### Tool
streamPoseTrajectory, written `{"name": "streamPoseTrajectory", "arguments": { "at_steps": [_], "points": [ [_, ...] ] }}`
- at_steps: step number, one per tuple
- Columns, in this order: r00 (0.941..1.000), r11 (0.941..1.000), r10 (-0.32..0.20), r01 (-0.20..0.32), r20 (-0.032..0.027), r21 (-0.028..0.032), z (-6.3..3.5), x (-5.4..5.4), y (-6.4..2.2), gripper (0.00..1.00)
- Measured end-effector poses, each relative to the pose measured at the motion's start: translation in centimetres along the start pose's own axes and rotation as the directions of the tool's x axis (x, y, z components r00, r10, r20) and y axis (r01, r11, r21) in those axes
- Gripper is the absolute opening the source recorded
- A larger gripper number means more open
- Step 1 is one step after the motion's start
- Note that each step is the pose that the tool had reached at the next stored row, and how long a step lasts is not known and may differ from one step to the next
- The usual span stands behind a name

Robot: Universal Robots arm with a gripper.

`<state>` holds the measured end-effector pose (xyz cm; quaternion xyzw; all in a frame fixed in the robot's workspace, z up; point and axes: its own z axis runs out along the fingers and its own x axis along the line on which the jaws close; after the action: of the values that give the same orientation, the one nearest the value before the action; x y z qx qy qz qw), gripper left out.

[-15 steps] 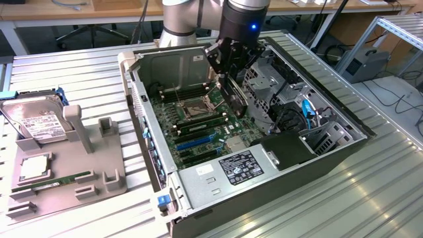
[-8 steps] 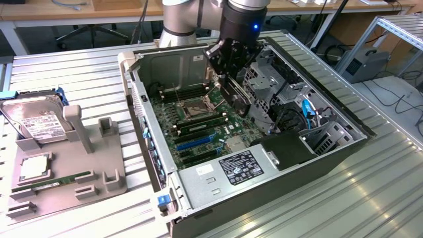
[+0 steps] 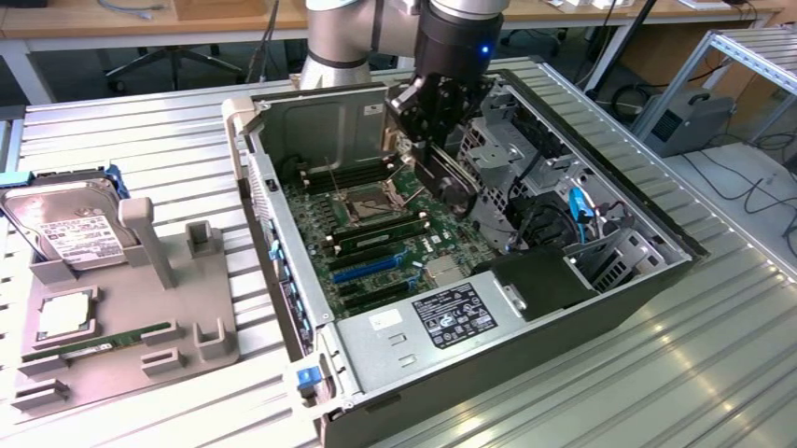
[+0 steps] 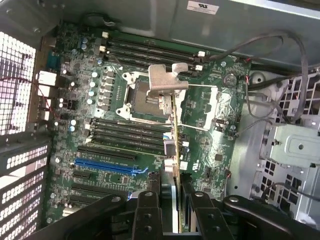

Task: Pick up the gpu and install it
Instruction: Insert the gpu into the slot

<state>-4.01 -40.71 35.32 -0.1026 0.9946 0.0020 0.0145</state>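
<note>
In the exterior view the arm reaches down into an open computer case (image 3: 524, 308) that lies on its side on a ribbed metal table (image 3: 125, 131). Its end effector (image 3: 430, 140) is closed on the gpu (image 3: 446, 182), which hangs from it as a dark, slanted card inside the case, above the motherboard (image 3: 373, 243). The same view takes in a grey holder (image 3: 187, 327) standing on the table toward the exterior view's left, well apart from the case. It carries a hard drive (image 3: 69, 233), a square processor chip (image 3: 62, 317) and a narrow green memory stick (image 3: 118, 338). The wrist view looks straight along the gpu (image 4: 174, 150), so the card appears there as a thin edge running away from the end effector (image 4: 175, 200). Black fingers (image 4: 147, 210) press it from both sides. Its silver bracket (image 4: 167, 80) sits at the far end, over the edge of the processor socket (image 4: 142, 97). That view also lays out the motherboard (image 4: 210, 125) beneath, with a blue slot (image 4: 105, 165) lying off to one side of the card's edge and clear of it.
</note>
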Motion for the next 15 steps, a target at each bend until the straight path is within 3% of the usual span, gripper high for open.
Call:
{"name": "streamPoseTrajectory", "arguments": {
  "at_steps": [8,15],
  "points": [
    [0.9939,0.9939,-0.110,0.110,0.0001,-0.0032,0.02,0.00,0.00,0.27],
    [0.9784,0.9784,-0.207,0.207,0.0004,-0.0060,0.03,0.00,0.00,0.27]
  ]
}}
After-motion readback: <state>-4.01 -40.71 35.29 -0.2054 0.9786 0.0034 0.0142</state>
